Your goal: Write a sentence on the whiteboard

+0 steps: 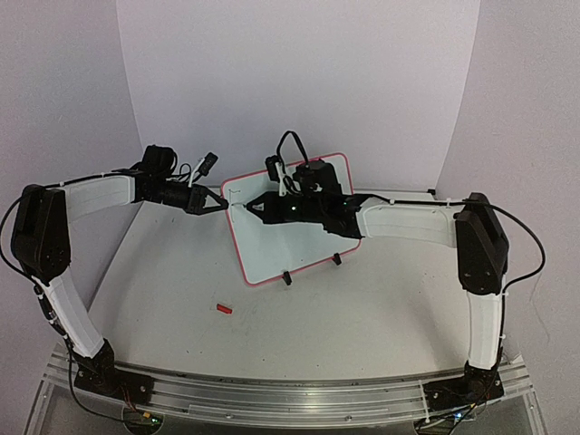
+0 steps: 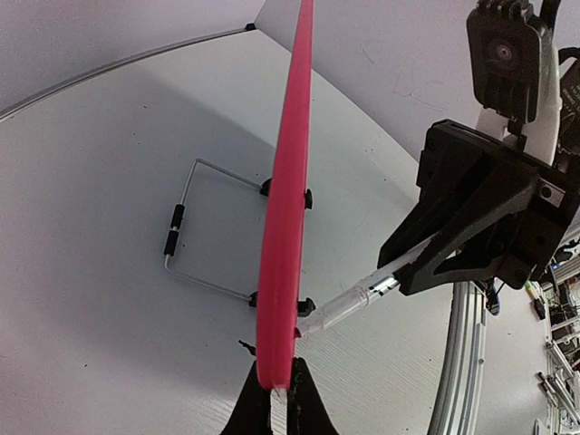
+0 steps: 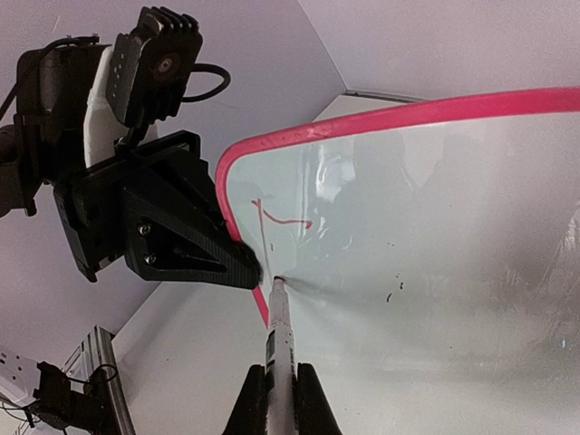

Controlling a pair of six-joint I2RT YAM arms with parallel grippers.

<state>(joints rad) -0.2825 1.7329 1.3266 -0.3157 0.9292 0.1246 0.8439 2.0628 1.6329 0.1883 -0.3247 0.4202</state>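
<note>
The whiteboard (image 1: 292, 256) stands tilted on the bench (image 1: 381, 313), at the centre of the top view, on two black clip feet (image 1: 286, 278) at its lower rim. The left claw (image 1: 223, 203) comes in from the upper left and meets the board's left edge. In the left wrist view its two fingers (image 2: 304, 403), at the bottom centre, are closed down on the red-pink rim, which runs edge-on up the middle of the frame. A wire stand (image 2: 195, 227) shows on the board's far side, left of the rim.

The right claw (image 3: 276, 399) reaches in from the right, across the board's face. Its fingers are closed on a thin marker (image 3: 280, 331), which points up the frame with its tip touching the white surface. The tip sits just inside the left rim, right beside the left claw's fingertip.

The sentence (image 3: 283, 217) is barely begun: a few thin red strokes in the board's upper left corner, just above the marker tip. Whether they form a letter cannot be told.

A small red cap (image 1: 224, 309) lies on the bench at lower left of centre, well apart from the board.
</note>
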